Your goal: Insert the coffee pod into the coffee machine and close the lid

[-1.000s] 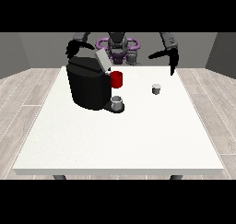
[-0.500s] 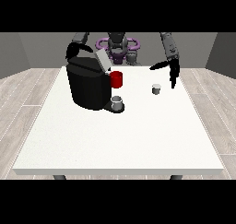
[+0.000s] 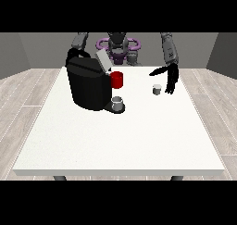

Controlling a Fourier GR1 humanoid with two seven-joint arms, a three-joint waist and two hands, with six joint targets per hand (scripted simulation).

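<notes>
White table (image 3: 120,140) first, w/ the black machine (image 3: 88,85) as landmark: lid (image 3: 102,60) tilted up at its top, red part (image 3: 117,79) on its front, grey cup (image 3: 117,102) on its base. Pod (image 3: 157,89) sits on the table well to the view's right of the machine. Hand at view's right (image 3: 171,78) hangs just beside the pod, fingers straight and pointing down, holding nothing. Hand at view's left (image 3: 74,54) is behind the machine; can't tell its fingers. Risk: pod is small, so fingertips coming down off-centre could tip or nudge it away. No brand or writing legible
</notes>
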